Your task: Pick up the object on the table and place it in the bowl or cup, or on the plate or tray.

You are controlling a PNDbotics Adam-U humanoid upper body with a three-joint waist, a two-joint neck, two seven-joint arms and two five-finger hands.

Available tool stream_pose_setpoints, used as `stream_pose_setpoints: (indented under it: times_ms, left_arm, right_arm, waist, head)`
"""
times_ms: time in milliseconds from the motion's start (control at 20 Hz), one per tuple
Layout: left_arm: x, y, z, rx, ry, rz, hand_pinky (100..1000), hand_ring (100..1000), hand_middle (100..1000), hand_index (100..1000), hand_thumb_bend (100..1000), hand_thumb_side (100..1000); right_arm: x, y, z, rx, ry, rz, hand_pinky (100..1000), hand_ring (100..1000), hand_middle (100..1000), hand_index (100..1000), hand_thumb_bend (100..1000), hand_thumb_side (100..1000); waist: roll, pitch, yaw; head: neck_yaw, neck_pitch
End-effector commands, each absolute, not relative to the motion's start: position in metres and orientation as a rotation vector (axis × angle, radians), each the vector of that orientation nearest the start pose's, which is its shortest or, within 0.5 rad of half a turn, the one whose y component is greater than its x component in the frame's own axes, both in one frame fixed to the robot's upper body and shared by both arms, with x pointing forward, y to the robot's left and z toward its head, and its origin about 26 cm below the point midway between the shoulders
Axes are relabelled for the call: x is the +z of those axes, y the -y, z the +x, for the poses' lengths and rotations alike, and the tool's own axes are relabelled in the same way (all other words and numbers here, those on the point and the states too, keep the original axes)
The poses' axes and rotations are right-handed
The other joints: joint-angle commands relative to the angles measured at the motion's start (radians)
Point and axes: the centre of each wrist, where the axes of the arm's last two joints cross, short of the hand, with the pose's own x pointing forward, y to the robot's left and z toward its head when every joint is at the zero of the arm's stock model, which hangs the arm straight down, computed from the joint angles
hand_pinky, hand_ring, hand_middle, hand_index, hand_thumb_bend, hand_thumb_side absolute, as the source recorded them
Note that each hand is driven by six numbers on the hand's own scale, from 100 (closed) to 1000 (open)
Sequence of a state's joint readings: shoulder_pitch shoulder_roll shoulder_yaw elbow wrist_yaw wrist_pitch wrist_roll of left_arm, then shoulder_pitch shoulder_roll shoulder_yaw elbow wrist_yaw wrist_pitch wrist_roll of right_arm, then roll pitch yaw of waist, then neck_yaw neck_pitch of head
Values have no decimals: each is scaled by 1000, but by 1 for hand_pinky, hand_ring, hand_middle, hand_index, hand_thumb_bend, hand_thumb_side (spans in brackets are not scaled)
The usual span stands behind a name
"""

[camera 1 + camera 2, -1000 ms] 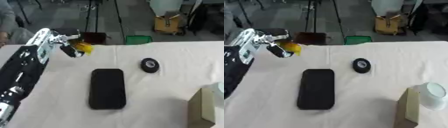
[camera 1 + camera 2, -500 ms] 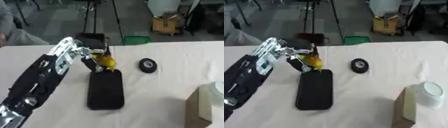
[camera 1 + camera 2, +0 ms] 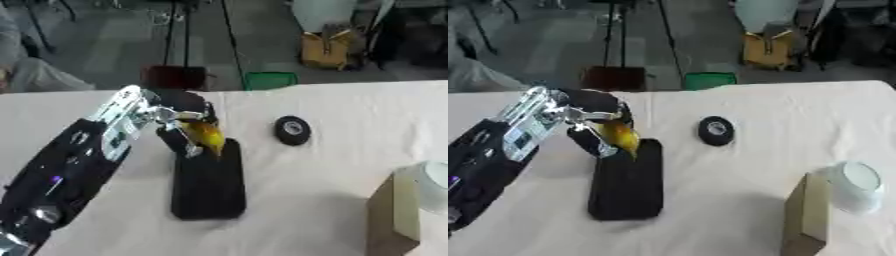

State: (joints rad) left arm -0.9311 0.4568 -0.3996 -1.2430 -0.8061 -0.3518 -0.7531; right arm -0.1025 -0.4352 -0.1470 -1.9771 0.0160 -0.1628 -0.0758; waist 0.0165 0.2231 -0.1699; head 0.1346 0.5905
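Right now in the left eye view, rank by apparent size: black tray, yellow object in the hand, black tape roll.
1. Black tray, clearly largest.
2. Yellow object, held in the left robot hand over the tray's far end.
3. Black tape roll, looking close to the yellow object in size; the hand hides part of the object, so this order is unsure.

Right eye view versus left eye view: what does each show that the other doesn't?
Only the right eye view shows the whole white cup beside the cardboard box; the left eye view cuts the cup at its right edge. The left eye view adds nothing new. Both share the left hand curled round the yellow object over the black tray's far end, and the black roll.
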Motion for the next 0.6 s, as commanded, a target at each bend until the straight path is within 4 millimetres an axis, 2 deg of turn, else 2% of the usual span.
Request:
stream_pose_setpoints:
  times_ms: [50,300,350,500,550,600]
  left_arm:
    - [238,-196,441,-2323,1247,682,760,716,740,790,265,420]
    - [233,-193,440,-2352,1255,708,819,793,813,827,348,509]
    - [231,-192,441,-2361,1247,709,841,821,846,867,397,600]
    - [229,-193,441,-2379,1230,705,856,840,865,891,430,649]
    - [232,-192,440,-2372,1254,707,862,858,884,919,512,821]
    - [236,-193,438,-2356,1296,712,862,858,884,919,512,821]
  right_arm:
    - [180,334,273,344,2282,-466,577,557,771,855,613,493]
    - [180,334,273,346,2283,-464,577,557,771,856,612,495]
    - [180,334,273,346,2283,-465,577,558,771,856,613,493]
    - [180,334,273,345,2283,-465,577,558,771,856,613,493]
    - [180,334,273,344,2283,-464,578,558,771,856,613,493]
    - [180,334,273,344,2283,-464,578,558,771,856,613,493]
  waist:
    - [-3,-19,0]
    - [-2,-18,-2]
    - [-3,-18,-3]
    - [-4,-18,-2]
    - [-5,-18,0]
    - [-5,-18,2]
  head:
    - [0,2]
    - [-1,2]
    - [-1,2]
    - [-1,2]
    - [-3,2]
    - [-4,1]
